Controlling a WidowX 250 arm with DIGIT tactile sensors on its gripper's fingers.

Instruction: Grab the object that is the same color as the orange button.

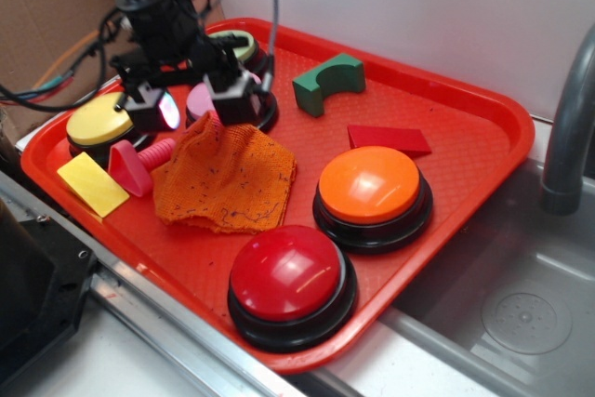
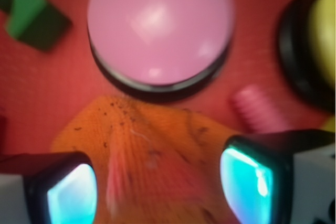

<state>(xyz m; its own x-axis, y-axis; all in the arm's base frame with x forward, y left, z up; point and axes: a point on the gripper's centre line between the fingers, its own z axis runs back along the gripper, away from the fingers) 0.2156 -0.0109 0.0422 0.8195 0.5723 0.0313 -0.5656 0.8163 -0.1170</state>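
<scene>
Hovering over the orange cloth (image 1: 226,178) on the red tray (image 1: 465,118), we see the gripper (image 1: 192,105) with fingers (image 2: 71,192) spread wide, holding nothing (cloth's far corner lies between them). Orange button (image 1: 372,188) sits just beside the cloth; pink button (image 2: 157,24) crowds its far edge.

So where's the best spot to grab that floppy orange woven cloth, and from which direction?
Probably its raised back corner, from straight above. The orange woven cloth lies limp on the red plastic tray, peaking in a fold there, so it offers something to pinch. The open gripper straddles that fold in the wrist view.
</scene>
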